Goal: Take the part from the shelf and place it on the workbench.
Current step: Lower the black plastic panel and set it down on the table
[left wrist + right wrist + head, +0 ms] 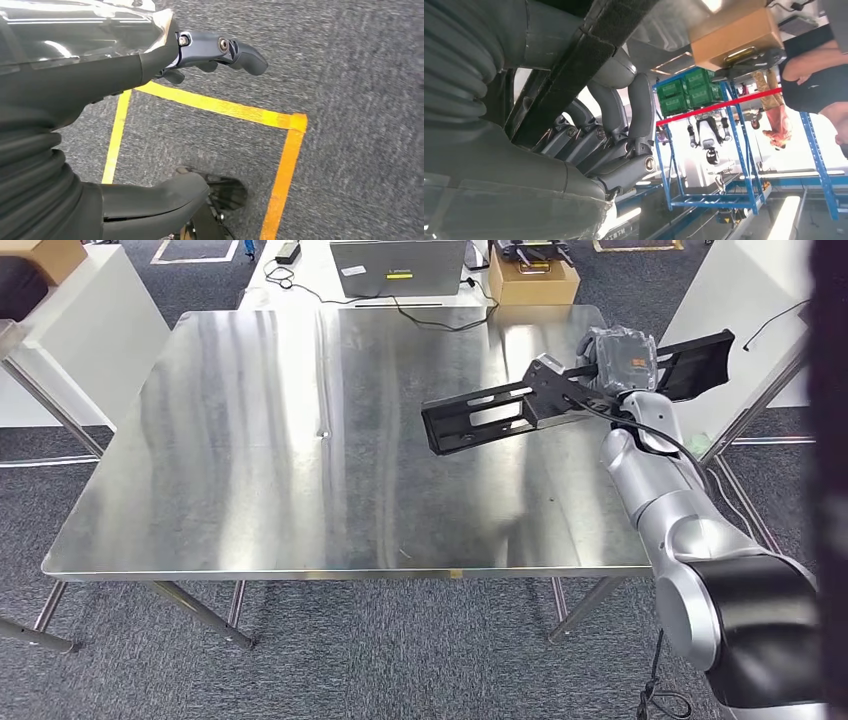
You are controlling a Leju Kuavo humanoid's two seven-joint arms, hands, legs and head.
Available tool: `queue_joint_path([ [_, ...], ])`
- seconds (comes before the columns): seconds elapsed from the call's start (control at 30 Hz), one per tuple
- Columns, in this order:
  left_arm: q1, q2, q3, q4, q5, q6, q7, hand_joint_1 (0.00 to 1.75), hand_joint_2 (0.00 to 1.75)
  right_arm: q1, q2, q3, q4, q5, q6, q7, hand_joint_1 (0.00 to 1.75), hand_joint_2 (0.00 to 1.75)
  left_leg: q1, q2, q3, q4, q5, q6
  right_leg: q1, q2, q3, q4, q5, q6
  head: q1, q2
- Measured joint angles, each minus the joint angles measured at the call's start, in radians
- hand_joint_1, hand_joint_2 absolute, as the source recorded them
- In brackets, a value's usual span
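The long black metal bracket part (560, 390) is partly hidden where the robot's grey right hand (620, 362) wraps around its middle. In the right wrist view, the dark strip of the part (574, 70) is cut off at the edge. The brown cardboard box (533, 278) and the grey laptop (398, 267) are cut off at the top edge. The person in dark clothes (814, 75) is cut off too. The left hand (150, 55) runs off the picture's edge.
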Motion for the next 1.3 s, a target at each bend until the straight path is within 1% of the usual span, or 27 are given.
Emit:
queue_joint_path([
  [0.03,-0.003,0.001,-0.004,0.0,-0.008,0.003,0.001,0.0,1.75,0.002,0.006,-0.004,0.001,-0.011,-0.012,-0.005,1.75,1.75,-0.003,0.0,0.026,-0.065,0.028,0.009,0.003,0.001,0.003,0.0,-0.004,0.002,0.0,0.0],
  [0.07,-0.007,0.002,-0.009,0.0,-0.016,0.006,0.0,0.0,1.75,0.003,0.012,-0.009,0.003,-0.025,-0.028,-0.011,1.75,1.75,-0.006,0.001,0.047,-0.11,0.045,0.016,0.006,0.002,0.004,0.0,-0.007,0.004,-0.001,0.0],
  [0.1,-0.011,0.002,-0.015,0.0,-0.025,0.009,-0.002,0.0,1.75,0.004,0.019,-0.017,0.006,-0.038,-0.044,-0.018,1.75,1.75,-0.009,0.001,0.059,-0.132,0.051,0.02,0.008,0.002,0.004,0.001,-0.01,0.007,-0.001,0.0],
  [0.13,-0.014,0.002,-0.02,0.0,-0.03,0.01,-0.005,0.0,1.75,0.007,0.026,-0.024,0.009,-0.049,-0.06,-0.025,1.75,1.75,-0.01,0.002,0.064,-0.136,0.047,0.014,0.013,0.002,0.003,0.003,-0.012,0.008,0.0,0.0],
  [0.2,-0.017,0.001,-0.027,0.0,-0.035,0.012,-0.011,0.0,1.75,0.014,0.041,-0.035,0.014,-0.059,-0.077,-0.035,1.75,1.75,-0.013,0.002,0.068,-0.138,0.056,0.005,0.016,0.002,0.003,0.005,-0.015,0.008,0.0,0.0],
  [0.23,-0.02,0.0,-0.029,0.0,-0.037,0.012,-0.012,0.0,1.75,0.019,0.047,-0.038,0.016,-0.061,-0.081,-0.037,1.75,1.75,-0.015,0.002,0.068,-0.138,0.057,0.003,0.017,0.002,0.004,0.005,-0.015,0.008,0.0,0.0],
  [0.37,-0.027,0.0,-0.04,0.0,-0.04,0.013,-0.013,0.0,1.75,0.027,0.063,-0.047,0.022,-0.063,-0.083,-0.041,1.75,1.75,-0.023,-0.005,0.067,-0.138,0.055,0.013,0.015,-0.005,0.006,-0.001,-0.019,0.017,0.0,0.0],
  [0.5,-0.028,-0.003,-0.047,0.0,-0.048,0.014,-0.022,0.0,1.75,0.027,0.081,-0.055,0.028,-0.06,-0.089,-0.042,1.75,1.75,-0.024,-0.006,0.067,-0.138,0.054,0.017,0.015,-0.006,0.008,-0.004,-0.017,0.019,0.0,0.0],
  [0.63,-0.035,-0.003,-0.051,0.0,-0.054,0.015,-0.026,0.0,1.75,0.038,0.129,-0.061,0.038,-0.02,-0.093,-0.041,1.75,1.75,-0.025,-0.005,0.067,-0.137,0.054,0.019,0.014,-0.006,0.008,-0.004,-0.016,0.021,0.001,0.0],
  [0.77,-0.042,-0.003,-0.058,0.0,-0.07,0.021,-0.018,0.0,1.75,0.067,0.193,-0.057,0.051,0.029,-0.105,-0.04,1.75,1.75,-0.025,-0.005,0.067,-0.137,0.055,0.021,0.012,-0.006,0.007,-0.004,-0.015,0.022,0.0,0.0],
  [0.9,-0.044,-0.002,-0.066,0.0,-0.079,0.039,-0.008,0.0,1.75,0.095,0.247,-0.046,0.06,0.058,-0.108,-0.03,0.0,0.0,-0.023,-0.005,0.067,-0.137,0.055,0.021,0.012,-0.006,0.006,-0.004,-0.015,0.022,0.0,0.0],
  [1.07,-0.044,-0.002,-0.066,0.0,-0.079,0.07,0.01,0.0,1.75,0.111,0.278,-0.033,0.061,0.078,-0.104,-0.014,0.0,0.0,-0.022,-0.005,0.067,-0.137,0.055,0.021,0.012,-0.006,0.006,-0.004,-0.016,0.022,0.0,0.0],
  [1.2,-0.044,-0.002,-0.067,0.0,-0.083,0.068,0.029,0.0,0.0,0.115,0.283,-0.029,0.061,0.086,-0.098,-0.007,0.0,0.0,-0.022,-0.005,0.067,-0.137,0.055,0.021,0.012,-0.006,0.006,-0.004,-0.016,0.022,0.0,0.0],
  [1.3,-0.044,-0.002,-0.067,0.0,-0.092,0.045,0.048,0.0,0.0,0.115,0.285,-0.028,0.06,0.095,-0.089,0.002,0.0,0.0,-0.022,-0.005,0.067,-0.137,0.055,0.021,0.012,-0.006,0.006,-0.004,-0.016,0.022,0.0,0.0],
])
